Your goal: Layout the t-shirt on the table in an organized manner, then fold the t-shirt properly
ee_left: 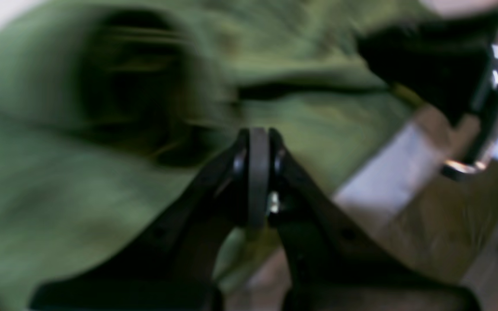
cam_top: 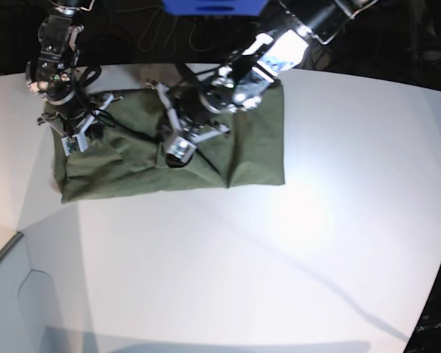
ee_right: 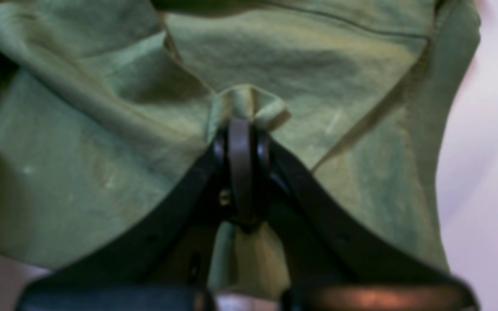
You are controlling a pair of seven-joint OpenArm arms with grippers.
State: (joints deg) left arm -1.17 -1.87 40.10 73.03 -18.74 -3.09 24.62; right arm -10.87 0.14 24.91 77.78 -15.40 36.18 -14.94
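The olive-green t-shirt point(cam_top: 246, 143) lies bunched and partly folded over on the far side of the white table point(cam_top: 279, 257). My left gripper point(cam_top: 178, 152) is over the shirt's middle. In the blurred left wrist view, the left gripper point(ee_left: 258, 138) has its jaws shut and cloth point(ee_left: 59, 194) shows around and below them. My right gripper point(cam_top: 72, 140) is at the shirt's left end. In the right wrist view, the right gripper point(ee_right: 241, 125) is shut on a pinched fold of the shirt point(ee_right: 249, 97).
The table's curved far edge runs just behind the shirt. A notched corner point(cam_top: 18, 246) sits at the front left. A blue block point(cam_top: 213, 6) and cables hang at the back. In the left wrist view, a dark and chrome shape point(ee_left: 469, 65) is at the upper right.
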